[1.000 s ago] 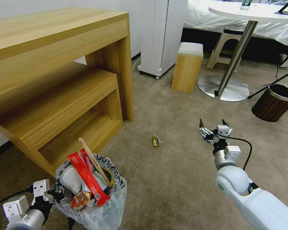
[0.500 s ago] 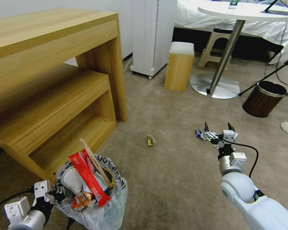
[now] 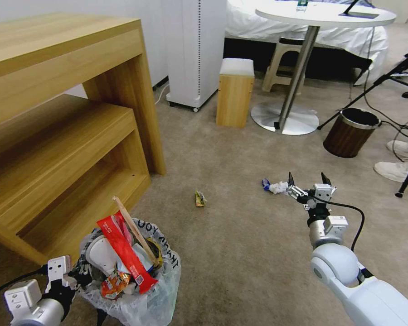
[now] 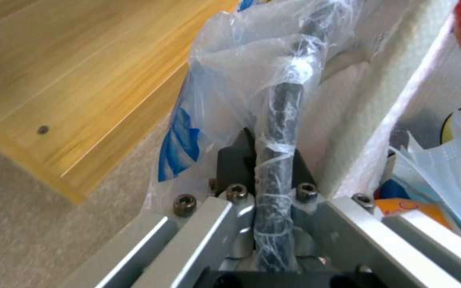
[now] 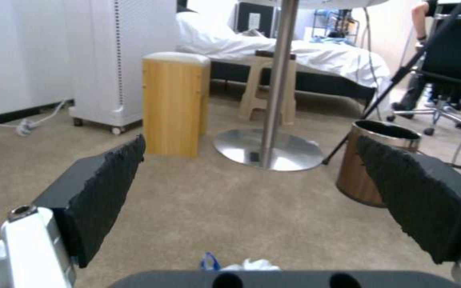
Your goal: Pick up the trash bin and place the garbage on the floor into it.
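Observation:
The trash bin (image 3: 136, 276), a small bin lined with a crinkled clear bag, hangs at the lower left, stuffed with a red wrapper, a wooden stick and packets. My left gripper (image 3: 75, 277) is shut on its bag-covered rim (image 4: 281, 116); the left wrist view shows the jaws (image 4: 270, 160) clamped on the dark rim. On the floor (image 3: 240, 244) lie two pieces of garbage: a small yellow-green wrapper (image 3: 199, 198) and a white tissue with a blue scrap (image 3: 273, 186). My right gripper (image 3: 306, 179) hovers open just right of the tissue (image 5: 249, 265), its black pads (image 5: 108, 192) wide apart.
A wooden shelf unit (image 3: 63, 122) fills the left. Behind stand a white appliance (image 3: 195, 50), a wooden stool (image 3: 234, 93), a round table's base (image 3: 284, 118) and a brown wood-grain bin (image 3: 350, 132). A person's shoes (image 3: 399, 170) and tripod legs are at the right.
The whole head view has slid left, so the camera has turned right. The white tissue has come into sight beside the right gripper. Both arms keep their poses.

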### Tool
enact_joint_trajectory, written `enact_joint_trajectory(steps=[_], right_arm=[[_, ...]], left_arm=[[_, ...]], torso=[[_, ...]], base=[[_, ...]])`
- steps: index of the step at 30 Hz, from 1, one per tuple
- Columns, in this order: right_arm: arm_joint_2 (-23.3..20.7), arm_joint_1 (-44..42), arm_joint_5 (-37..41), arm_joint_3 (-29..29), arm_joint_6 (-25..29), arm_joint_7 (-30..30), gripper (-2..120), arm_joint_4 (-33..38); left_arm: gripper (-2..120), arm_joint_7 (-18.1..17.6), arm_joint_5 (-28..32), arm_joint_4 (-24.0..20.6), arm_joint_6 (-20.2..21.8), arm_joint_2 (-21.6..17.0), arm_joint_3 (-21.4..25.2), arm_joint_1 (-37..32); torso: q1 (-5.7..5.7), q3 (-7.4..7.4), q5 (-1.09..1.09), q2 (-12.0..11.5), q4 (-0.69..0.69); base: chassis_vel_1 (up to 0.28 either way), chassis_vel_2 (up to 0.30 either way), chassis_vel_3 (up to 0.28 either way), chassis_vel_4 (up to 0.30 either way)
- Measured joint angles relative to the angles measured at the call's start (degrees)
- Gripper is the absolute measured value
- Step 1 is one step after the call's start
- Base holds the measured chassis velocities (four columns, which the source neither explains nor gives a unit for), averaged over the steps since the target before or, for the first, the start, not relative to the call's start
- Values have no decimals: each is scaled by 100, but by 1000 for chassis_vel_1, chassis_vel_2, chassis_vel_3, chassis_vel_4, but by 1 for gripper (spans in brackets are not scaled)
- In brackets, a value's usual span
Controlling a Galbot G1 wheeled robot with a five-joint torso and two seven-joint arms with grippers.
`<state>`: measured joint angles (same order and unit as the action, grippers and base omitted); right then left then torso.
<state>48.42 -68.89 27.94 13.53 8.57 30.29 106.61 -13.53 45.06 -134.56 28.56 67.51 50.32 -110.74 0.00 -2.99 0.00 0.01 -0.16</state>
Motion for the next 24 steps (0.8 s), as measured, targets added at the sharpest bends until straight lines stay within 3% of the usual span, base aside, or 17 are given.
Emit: enact_joint_trajectory(steps=[24], right_arm=[[103, -110, -70, -9, 55, -120, 100, -9]], left_arm=[[0, -59, 62, -32, -66, -43, 82, -24]], torso=[[0, 0, 0, 0, 0]], base=[[-1, -2, -2, -1]])
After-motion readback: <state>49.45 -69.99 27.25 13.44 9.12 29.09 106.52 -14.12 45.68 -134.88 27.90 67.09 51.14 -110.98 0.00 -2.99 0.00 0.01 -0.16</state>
